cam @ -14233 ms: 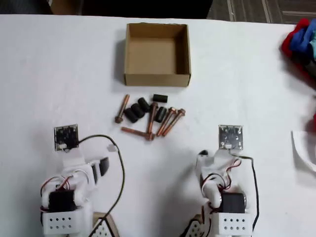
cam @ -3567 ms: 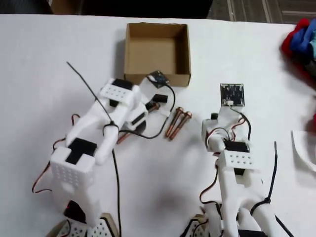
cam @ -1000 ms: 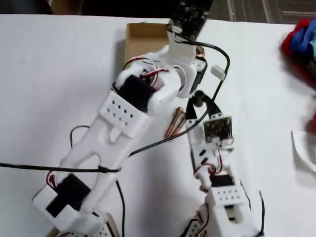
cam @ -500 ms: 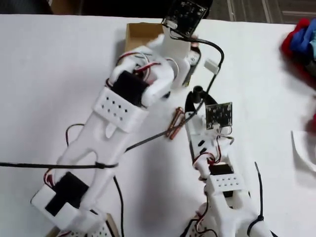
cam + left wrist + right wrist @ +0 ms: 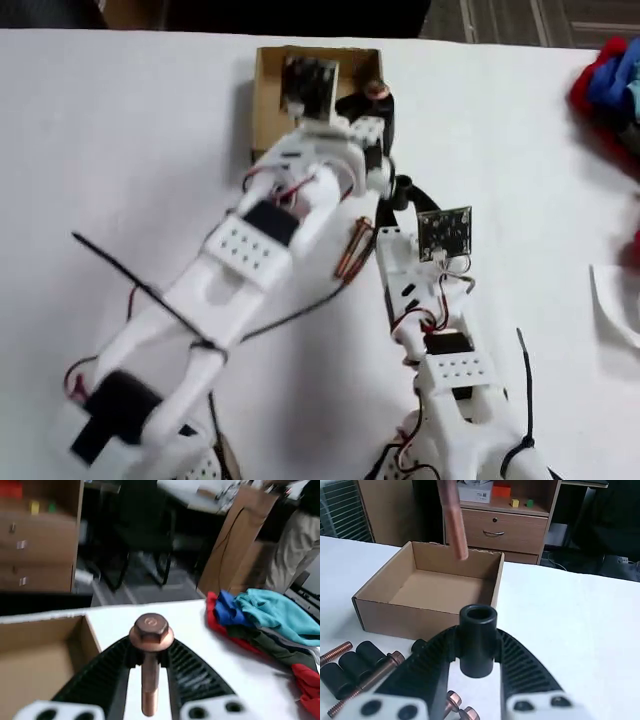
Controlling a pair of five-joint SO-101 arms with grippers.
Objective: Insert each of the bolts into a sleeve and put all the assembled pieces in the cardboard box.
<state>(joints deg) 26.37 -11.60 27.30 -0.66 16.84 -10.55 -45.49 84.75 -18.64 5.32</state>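
On my flat white table (image 5: pixel 120 130) I see a brown cardboard box (image 5: pixel 268 105) at top middle, shiny copper bolts (image 5: pixel 352 248) mid-frame, and bright bunched cloths (image 5: pixel 607 80) at upper right.

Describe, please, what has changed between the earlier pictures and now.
The left gripper left its rest, took a bolt off the table and lifted it beside the box. The right gripper likewise took a sleeve and holds it upright nearby. The box stayed put; four bolts remain on the table.
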